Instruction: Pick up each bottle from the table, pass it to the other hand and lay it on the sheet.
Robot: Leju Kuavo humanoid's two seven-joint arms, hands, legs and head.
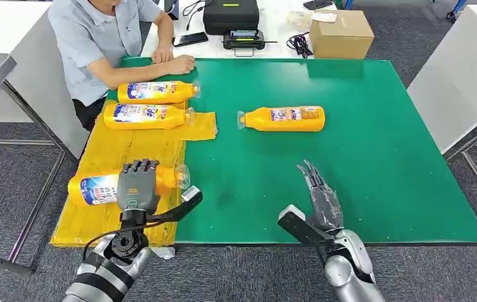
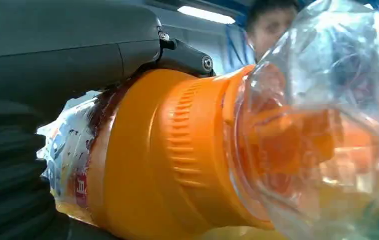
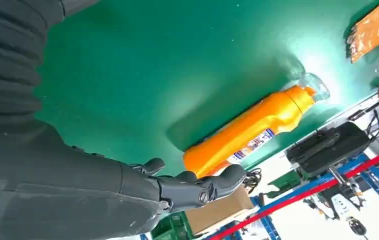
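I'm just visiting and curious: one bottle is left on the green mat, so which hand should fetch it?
Probably the right hand: it is open and nearer the lone bottle. The left hand grips another bottle over the yellow sheet.

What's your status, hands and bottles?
Left robot hand gripping bottle over yellow sheet. Right robot hand open, empty. One bottle remains on green table. Path unobstructed.

Four orange bottles with clear caps are in view. Two labelled ones (image 1: 157, 92) (image 1: 146, 116) rest side by side at the far end of the yellow sheet (image 1: 107, 151), caps pointing right. A third bottle (image 1: 104, 186) is held in the left hand above the sheet's near end. The fourth bottle (image 1: 283, 118) lies on the green mat right of the sheet, cap pointing towards it.
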